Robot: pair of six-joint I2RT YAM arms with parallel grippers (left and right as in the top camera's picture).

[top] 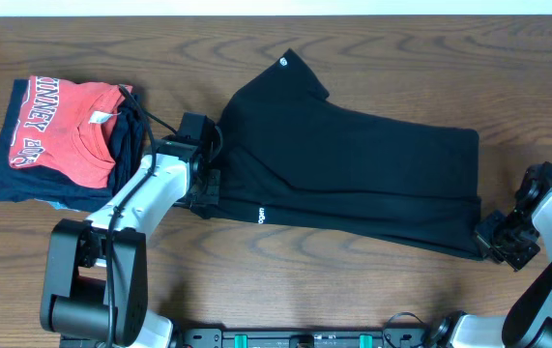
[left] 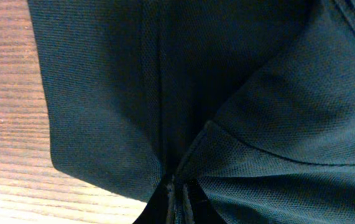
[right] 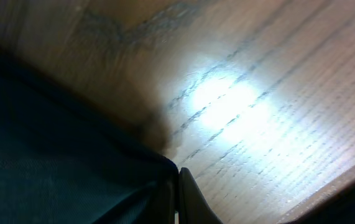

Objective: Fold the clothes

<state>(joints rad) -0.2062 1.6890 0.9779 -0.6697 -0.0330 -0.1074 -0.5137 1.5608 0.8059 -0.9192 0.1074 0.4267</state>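
The shirt [top: 353,164] lies long across the table [top: 285,295]. Our left gripper [top: 205,182] pinches its left end, our right gripper [top: 495,242] its near right corner, both clamped tight on fabric. We judge this grip stretches it flat, ready for the next fold.

The overhead camera looks straight down from well above, taking in the whole table [top: 353,300] and the shirt [top: 353,174]. The left wrist camera sits close over the shirt's left end. The right wrist camera sits close and low at its near right corner. The overhead view shares both spots.
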